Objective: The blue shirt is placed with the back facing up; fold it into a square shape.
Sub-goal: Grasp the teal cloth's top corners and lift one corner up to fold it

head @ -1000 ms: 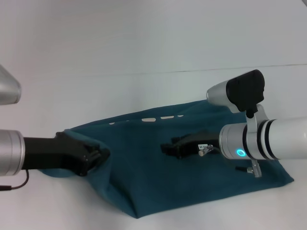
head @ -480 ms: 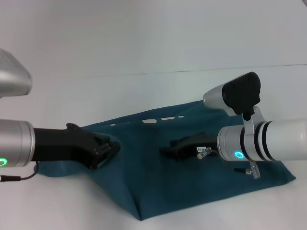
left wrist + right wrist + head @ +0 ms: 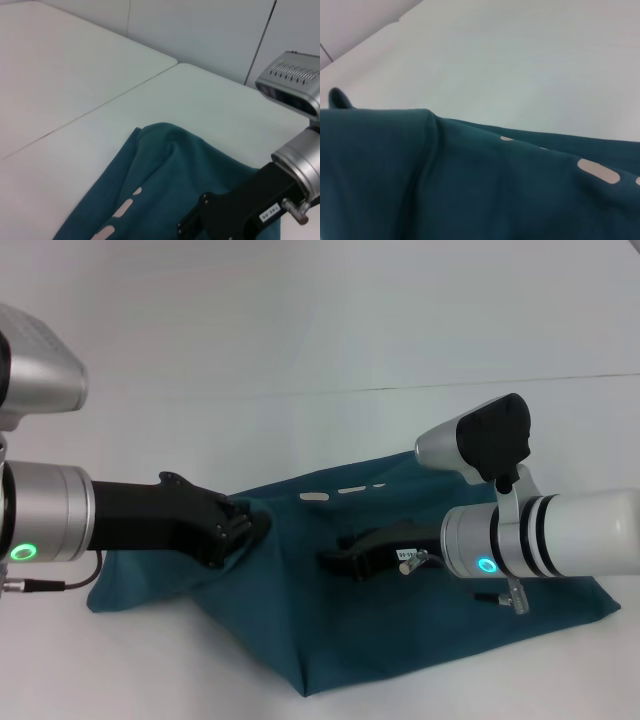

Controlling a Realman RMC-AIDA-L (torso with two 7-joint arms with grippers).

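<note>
The blue shirt [image 3: 400, 630] lies rumpled on the white table, with small cream marks [image 3: 313, 496] showing at its far fold. My left gripper [image 3: 245, 527] is shut on a raised fold at the shirt's left side, and the cloth drapes down from it. My right gripper [image 3: 335, 562] hovers low over the middle of the shirt, pointing left toward the left gripper, about a hand's width away. The left wrist view shows the shirt [image 3: 165, 170] and the right gripper [image 3: 187, 230] above it. Close teal cloth [image 3: 445, 185] fills the lower half of the right wrist view.
A white table [image 3: 300, 330] stretches beyond the shirt, with a thin seam [image 3: 420, 387] running across it. The shirt's near corner [image 3: 308, 692] sits close to the table's front. No other objects are in view.
My left gripper has moved right and slightly away, pulling the shirt's left side over toward the middle. The right gripper has slid a little to the left.
</note>
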